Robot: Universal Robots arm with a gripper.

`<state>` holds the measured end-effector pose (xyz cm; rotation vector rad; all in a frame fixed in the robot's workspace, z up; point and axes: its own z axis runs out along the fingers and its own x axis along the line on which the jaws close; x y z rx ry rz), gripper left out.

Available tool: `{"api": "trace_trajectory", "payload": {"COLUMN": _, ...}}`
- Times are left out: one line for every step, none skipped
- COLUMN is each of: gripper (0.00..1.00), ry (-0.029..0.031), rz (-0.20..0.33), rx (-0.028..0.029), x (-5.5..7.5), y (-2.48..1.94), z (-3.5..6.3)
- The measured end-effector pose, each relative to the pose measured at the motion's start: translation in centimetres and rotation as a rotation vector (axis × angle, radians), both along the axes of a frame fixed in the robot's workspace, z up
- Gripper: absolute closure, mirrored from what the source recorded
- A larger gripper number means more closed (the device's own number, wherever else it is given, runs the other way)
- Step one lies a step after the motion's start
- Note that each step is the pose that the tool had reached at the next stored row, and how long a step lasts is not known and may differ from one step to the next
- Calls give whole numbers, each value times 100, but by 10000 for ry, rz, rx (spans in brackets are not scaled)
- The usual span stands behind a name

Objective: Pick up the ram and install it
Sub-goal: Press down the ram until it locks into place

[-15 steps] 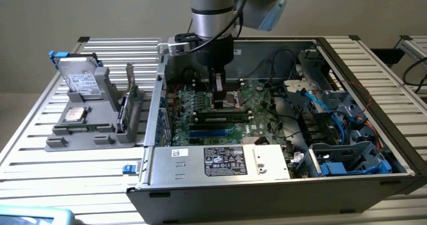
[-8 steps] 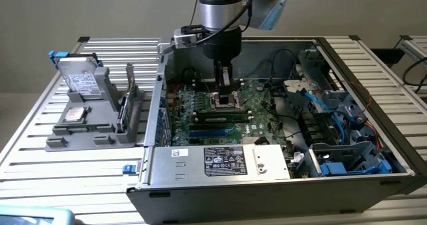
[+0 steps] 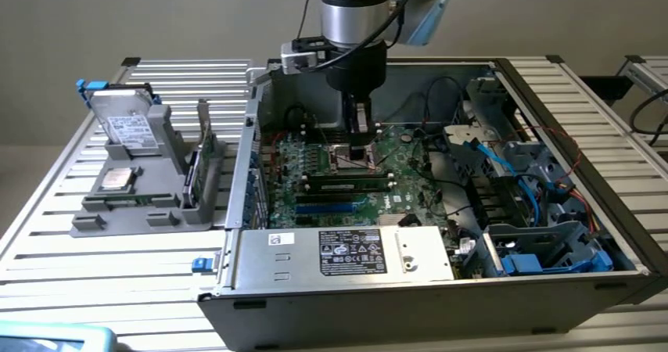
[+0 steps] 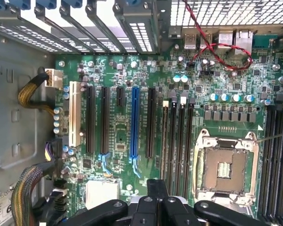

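While our gripper (image 3: 362,150) hangs inside the open computer case (image 3: 584,289) above the green motherboard (image 4: 118,136), its jaws are closed with nothing between them. We see the ram (image 3: 349,183) seated in a slot on the motherboard, just below the gripper in the exterior view.
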<state>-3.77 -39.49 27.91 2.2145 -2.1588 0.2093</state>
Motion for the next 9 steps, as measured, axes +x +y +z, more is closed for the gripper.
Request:
{"api": "trace_trajectory", "payload": {"gripper": 89, "ry": 1, "rz": 0, "rx": 12, "x": 1, "y": 0, "z": 0}}
{"api": "trace_trajectory", "payload": {"gripper": 89, "ry": 0, "rz": -1, "rx": 17, "x": 1, "y": 0, "z": 0}}
{"api": "trace_trajectory", "payload": {"gripper": 89, "ry": 0, "rz": -1, "rx": 18, "x": 1, "y": 0, "z": -1}}
{"api": "trace_trajectory", "payload": {"gripper": 89, "ry": 0, "rz": 0, "rx": 18, "x": 1, "y": 0, "z": -1}}
{"api": "trace_trajectory", "payload": {"gripper": 89, "ry": 0, "rz": 0, "rx": 18, "x": 1, "y": 0, "z": 0}}
{"api": "trace_trajectory", "payload": {"gripper": 89, "ry": 0, "rz": 0, "rx": 18, "x": 1, "y": 0, "z": 0}}
{"api": "trace_trajectory", "payload": {"gripper": 89, "ry": 0, "rz": 0, "rx": 18, "x": 1, "y": 0, "z": 0}}
{"api": "trace_trajectory", "payload": {"gripper": 89, "ry": 0, "rz": 0, "rx": 18, "x": 1, "y": 0, "z": 0}}
{"api": "trace_trajectory", "payload": {"gripper": 89, "ry": 0, "rz": 0, "rx": 18, "x": 1, "y": 0, "z": 0}}
